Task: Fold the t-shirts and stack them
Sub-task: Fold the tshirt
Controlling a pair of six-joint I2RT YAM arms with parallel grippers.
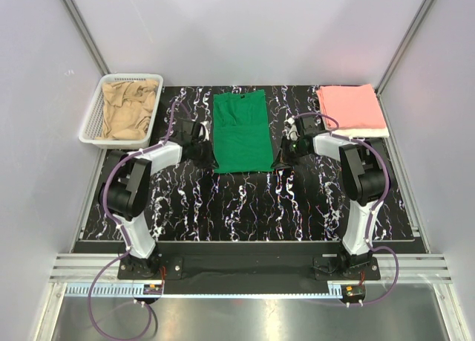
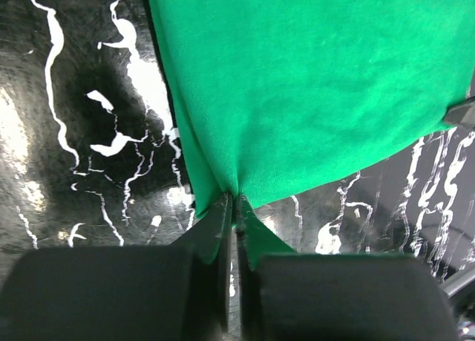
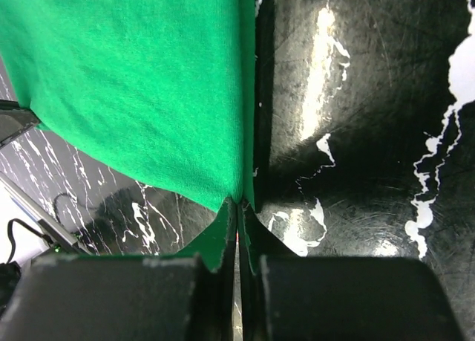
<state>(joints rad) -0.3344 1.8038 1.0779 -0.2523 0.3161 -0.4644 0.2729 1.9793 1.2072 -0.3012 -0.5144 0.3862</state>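
Note:
A bright green t-shirt (image 1: 241,129) lies as a long folded strip in the middle of the black marbled table. My left gripper (image 1: 202,152) is shut on its near left corner, seen pinched in the left wrist view (image 2: 234,200). My right gripper (image 1: 282,157) is shut on its near right corner, pinched in the right wrist view (image 3: 239,201). The near edge is lifted a little off the table. A folded salmon pink t-shirt (image 1: 350,107) lies at the far right on a white one (image 1: 375,132). A crumpled tan-beige t-shirt (image 1: 128,108) fills the basket.
A white plastic mesh basket (image 1: 95,117) stands at the far left of the table. Grey walls close in the back and both sides. The black marbled table (image 1: 245,207) stretches toward the arm bases at the near edge.

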